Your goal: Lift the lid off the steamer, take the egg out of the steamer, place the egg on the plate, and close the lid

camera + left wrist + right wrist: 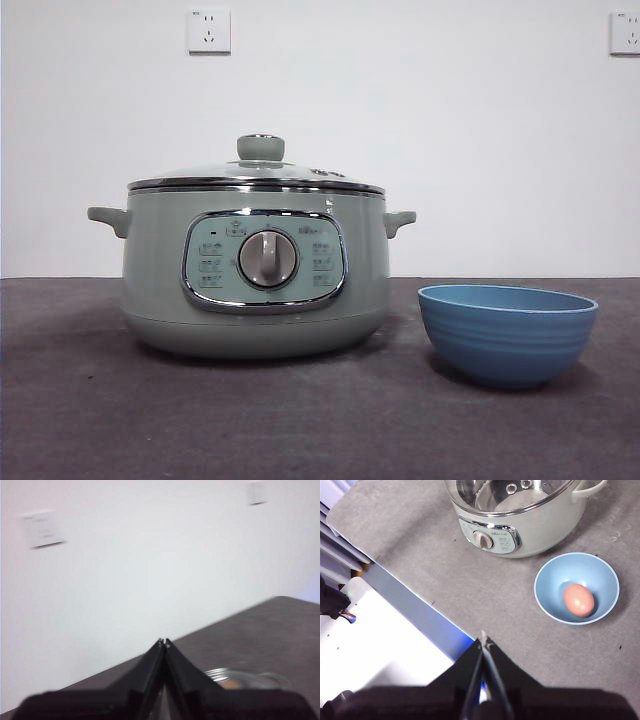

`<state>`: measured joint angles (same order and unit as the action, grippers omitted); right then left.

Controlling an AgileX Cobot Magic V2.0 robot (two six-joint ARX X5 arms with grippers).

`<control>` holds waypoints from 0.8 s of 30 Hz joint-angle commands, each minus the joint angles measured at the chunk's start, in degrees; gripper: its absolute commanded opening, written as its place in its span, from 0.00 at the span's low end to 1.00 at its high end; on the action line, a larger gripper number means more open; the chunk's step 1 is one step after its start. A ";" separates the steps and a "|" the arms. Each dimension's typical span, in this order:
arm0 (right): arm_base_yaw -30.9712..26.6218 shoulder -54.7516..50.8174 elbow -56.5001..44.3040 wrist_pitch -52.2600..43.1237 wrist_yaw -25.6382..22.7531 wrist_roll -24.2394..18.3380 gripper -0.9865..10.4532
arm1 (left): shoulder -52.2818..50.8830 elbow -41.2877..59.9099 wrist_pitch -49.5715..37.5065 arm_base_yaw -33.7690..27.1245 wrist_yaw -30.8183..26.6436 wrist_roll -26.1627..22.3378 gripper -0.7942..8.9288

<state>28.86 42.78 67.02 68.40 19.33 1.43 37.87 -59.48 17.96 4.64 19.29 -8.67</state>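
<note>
The sage-green steamer (255, 275) stands at the left of the table with the glass lid (258, 172) closed on it; both also show in the right wrist view, steamer (535, 537), lid (512, 495). The blue plate (507, 333) stands to its right. In the right wrist view the brown egg (579, 600) lies inside the plate (547, 587). My left gripper (163, 642) is shut and empty, high above the table, with the lid's rim (235, 676) below it. My right gripper (484, 639) is shut and empty, high and back from the plate.
The table is covered in dark grey cloth (300, 420). Its front edge with a white and blue surface (395, 635) beyond shows in the right wrist view. Two wall sockets (208, 30) sit on the white wall behind.
</note>
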 commanded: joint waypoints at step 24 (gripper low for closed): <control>0.07 -0.09 0.02 -0.20 -0.15 -0.44 0.09 | -34.95 57.59 -13.84 -8.04 -13.42 -0.22 0.08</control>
<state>28.86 42.78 67.02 68.49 19.33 1.45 3.49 -2.55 4.82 -3.09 5.98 -8.97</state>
